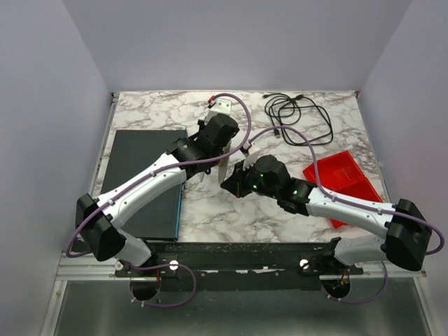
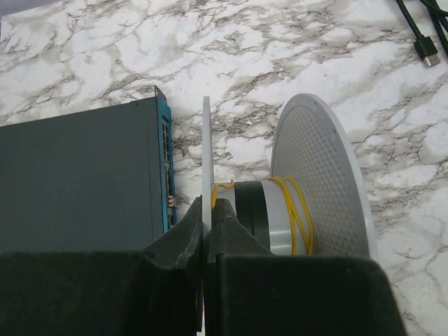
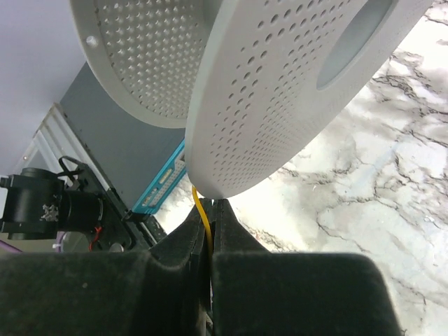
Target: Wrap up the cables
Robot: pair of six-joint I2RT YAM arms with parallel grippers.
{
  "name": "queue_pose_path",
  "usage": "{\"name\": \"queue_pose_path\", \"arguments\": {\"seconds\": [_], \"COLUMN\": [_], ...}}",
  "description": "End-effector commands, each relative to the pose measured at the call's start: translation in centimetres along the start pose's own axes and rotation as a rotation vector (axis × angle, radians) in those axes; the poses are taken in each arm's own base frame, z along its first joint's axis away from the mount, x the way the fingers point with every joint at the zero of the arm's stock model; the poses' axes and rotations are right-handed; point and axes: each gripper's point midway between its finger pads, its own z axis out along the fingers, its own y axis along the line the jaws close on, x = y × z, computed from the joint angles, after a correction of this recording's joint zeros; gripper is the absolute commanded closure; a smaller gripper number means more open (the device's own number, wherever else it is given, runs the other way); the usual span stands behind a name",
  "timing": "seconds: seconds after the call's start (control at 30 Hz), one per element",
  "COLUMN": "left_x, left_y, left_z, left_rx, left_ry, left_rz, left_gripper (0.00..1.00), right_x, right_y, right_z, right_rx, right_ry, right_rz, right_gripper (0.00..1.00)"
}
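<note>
**A:** Where do the cables [image 1: 297, 117] lie from us?

**B:** Top view: loose black loops at the far right of the table [image 1: 210, 217], about 1 o'clock from our 2 wrists and well apart. The tangle stretches roughly 10 to 4 o'clock, with 1 plug end trailing toward 7.

**A:** Jaws?

**B:** The left gripper [image 2: 207, 211] is pinched tight on the rim of 1 flange of the white spool [image 2: 318, 175]. The right gripper [image 3: 208, 210] is closed on a yellow cord [image 2: 297, 210] just under the other flange. That cord makes a few turns round the hub. We have 0 free jaws.

**A:** Spool axis?

**B:** Left wrist view: the hub runs 9 to 3 o'clock, flanges on edge. We cannot tell whether it touches the marble.

**A:** Which arm reaches?

**B:** We judge the right arm nearer, but it must drop the yellow cord first. The marble looks smooth and the thin cords lie flat, so we expect a low pinch. The red tray [image 1: 343, 175] sits near the loops at their 5 o'clock. The dark grey case [image 1: 143, 175] lies well off at 9.
</note>
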Motion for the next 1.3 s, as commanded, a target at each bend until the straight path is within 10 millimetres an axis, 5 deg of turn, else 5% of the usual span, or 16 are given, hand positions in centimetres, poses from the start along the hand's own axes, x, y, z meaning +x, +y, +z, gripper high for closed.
{"name": "queue_pose_path", "arguments": {"seconds": [0.0,0.6,0.9,1.27], "left_x": [1.2,2.2,1.9,1.8], "left_y": [-1.5,-2.5,-4.1,-4.6], "left_z": [-0.6,-0.1,-0.5,-0.6], "left_rx": [0.066,0.021,0.153,0.156], "left_ry": [0.022,-0.030,-0.090,-0.148], "left_rz": [0.069,0.196,0.266,0.272], "left_gripper": [1.00,1.00,1.00,1.00], "right_x": [-3.3,-3.6,-3.0,-2.6], "right_y": [-1.1,-0.1,-2.2,-3.0], "right_z": [-0.7,-1.7,-2.2,-1.3], "right_rx": [0.063,0.023,0.090,0.147], "right_ry": [-0.158,-0.177,-0.204,-0.178], "right_rz": [0.038,0.117,0.005,0.081], "right_gripper": [0.98,0.95,0.94,0.99]}}
